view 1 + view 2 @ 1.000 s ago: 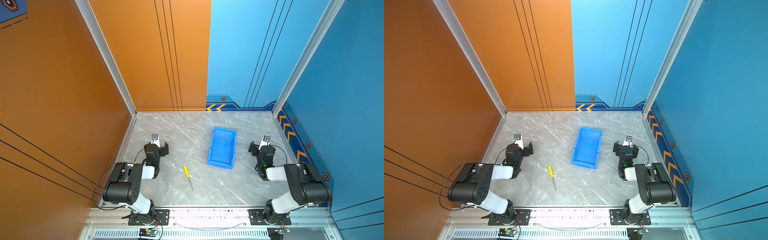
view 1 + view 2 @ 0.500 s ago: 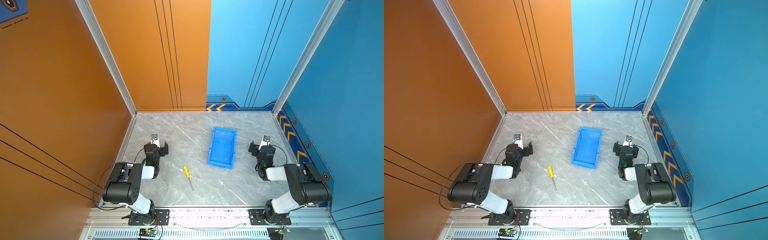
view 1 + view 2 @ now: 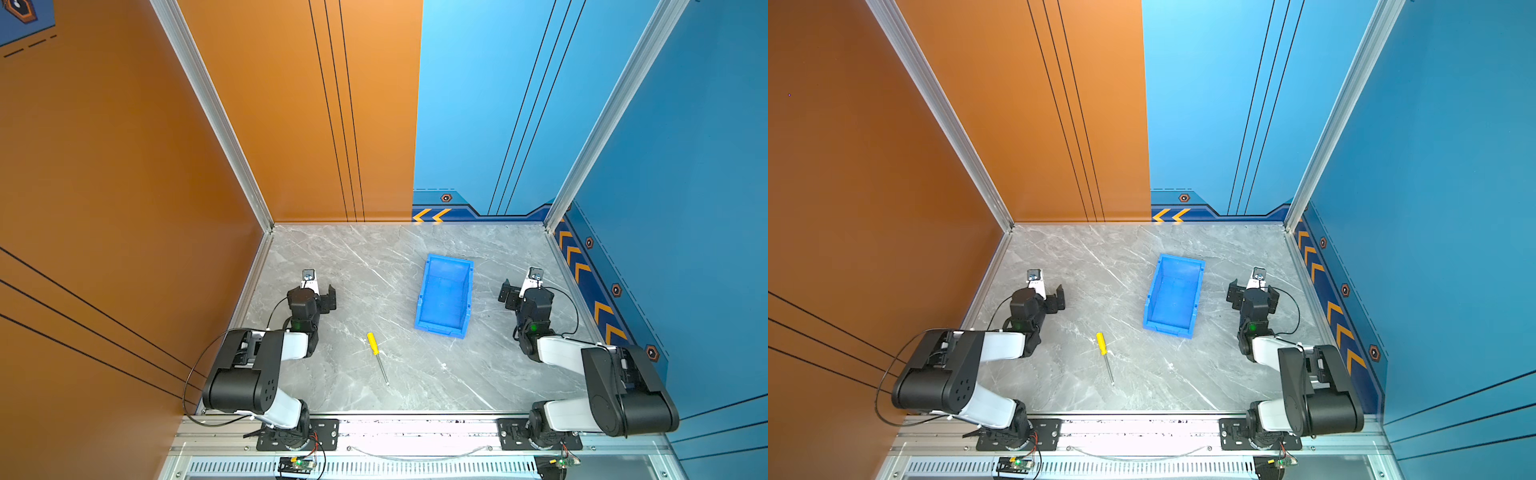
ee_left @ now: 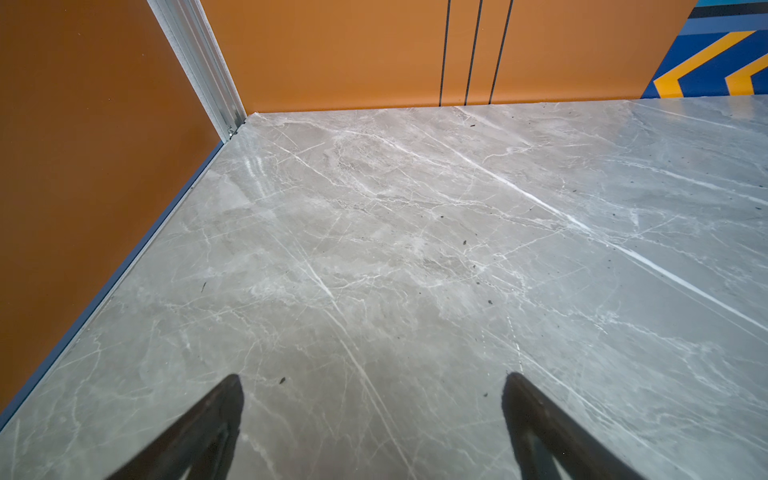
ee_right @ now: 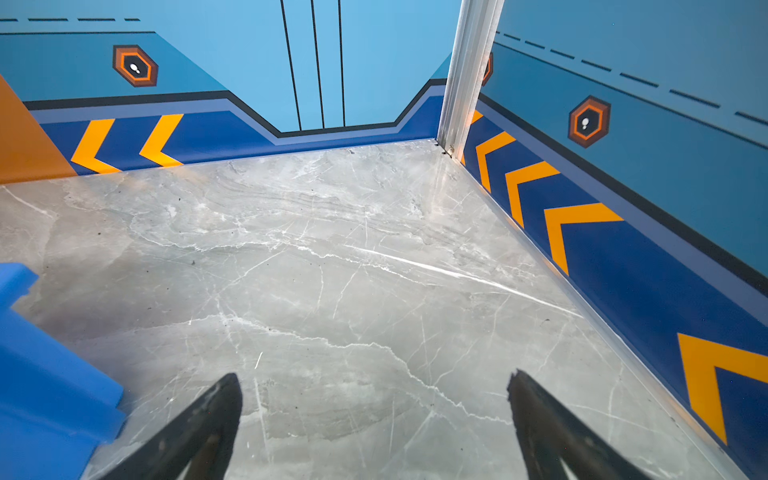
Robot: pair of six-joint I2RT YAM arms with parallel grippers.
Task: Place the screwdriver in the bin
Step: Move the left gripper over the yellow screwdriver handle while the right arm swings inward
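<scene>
Both top views: screwdriver (image 3: 377, 352) (image 3: 1102, 344); bin (image 5: 50, 374) beside released right claw (image 5: 374, 374); released left claw (image 4: 372, 375)

We see a grey, white-veined, marble-look tabletop (image 3: 353, 266), flat and glossy. On it lies a small screwdriver (image 3: 379, 358) with a yellow plastic handle and a thin silver shaft. It sits left of centre, closer to the near edge, with its handle toward the far edge. A rectangular bright blue plastic bin (image 3: 440, 329) stands right of centre, its lower lipped end facing the near edge, apart from the screwdriver.
</scene>
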